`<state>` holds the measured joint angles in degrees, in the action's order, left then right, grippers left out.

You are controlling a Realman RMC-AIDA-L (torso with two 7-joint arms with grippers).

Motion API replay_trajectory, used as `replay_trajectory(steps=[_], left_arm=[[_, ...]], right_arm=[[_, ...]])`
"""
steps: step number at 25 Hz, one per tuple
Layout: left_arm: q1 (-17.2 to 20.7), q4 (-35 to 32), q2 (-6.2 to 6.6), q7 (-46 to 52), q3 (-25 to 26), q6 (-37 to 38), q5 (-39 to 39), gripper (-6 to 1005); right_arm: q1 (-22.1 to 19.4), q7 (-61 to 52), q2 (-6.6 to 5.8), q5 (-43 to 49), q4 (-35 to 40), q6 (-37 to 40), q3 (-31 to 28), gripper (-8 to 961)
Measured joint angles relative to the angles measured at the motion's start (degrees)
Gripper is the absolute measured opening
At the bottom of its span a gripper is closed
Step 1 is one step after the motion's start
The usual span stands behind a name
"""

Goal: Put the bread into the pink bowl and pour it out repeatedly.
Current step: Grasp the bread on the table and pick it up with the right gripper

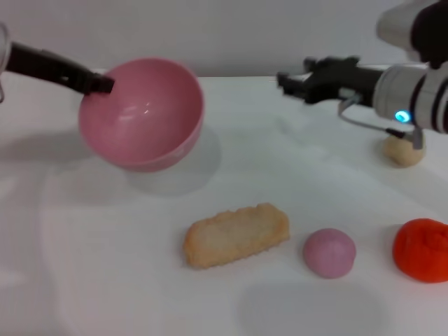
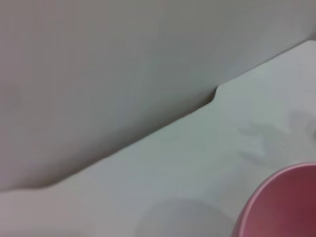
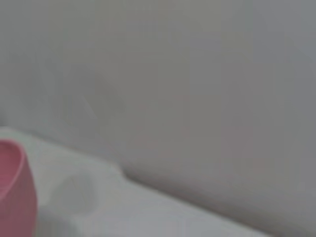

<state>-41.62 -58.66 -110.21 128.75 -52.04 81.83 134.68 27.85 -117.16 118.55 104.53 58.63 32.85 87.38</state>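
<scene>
The pink bowl (image 1: 143, 112) hangs tilted above the table, its opening turned toward me and to the right, with nothing inside. My left gripper (image 1: 101, 84) is shut on its far-left rim. A part of the bowl (image 2: 286, 202) shows in the left wrist view, and its edge (image 3: 15, 192) shows in the right wrist view. The bread (image 1: 236, 234) lies on the table in front of the bowl, plain tan side up. My right gripper (image 1: 290, 80) hovers at the back right, pointing left, apart from both the bowl and the bread.
A pinkish-purple ball (image 1: 329, 252) sits just right of the bread, and an orange-red round toy (image 1: 422, 250) lies at the right edge. A small beige bun (image 1: 404, 150) rests under the right arm. The white table (image 1: 105, 280) meets a wall at the back.
</scene>
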Motion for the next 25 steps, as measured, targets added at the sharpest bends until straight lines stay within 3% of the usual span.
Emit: replay_trajectory(steps=[5,9,11,21,25], left_arm=[[2.1,-0.2,0.80,0.6,0.6,1.0,0.0,47],[2.5,-0.1,0.97,0.7,0.6,1.2,0.1,47],[2.5,-0.1,0.97,0.6,0.6,1.2,0.1,47],[2.8,0.2,0.57,0.0,0.2,0.9,0.1,47],[3.1,0.2,0.48,-0.1,0.2,0.6,0.1,47]], right_arm=[[8.3,-4.5,-0.18,8.1,-8.5,8.7,-3.4,606],[14.5,-13.0,-0.22,22.9,-10.0,15.4,-4.4,606],[16.7,-14.5,-0.25,25.5,-9.5,19.4,-4.7,607],[24.8,-14.3,-1.36,27.0,-6.2,43.3,-5.7,607],[25.5,-13.0,-0.99,27.1,-5.8,49.0,-5.9,607]])
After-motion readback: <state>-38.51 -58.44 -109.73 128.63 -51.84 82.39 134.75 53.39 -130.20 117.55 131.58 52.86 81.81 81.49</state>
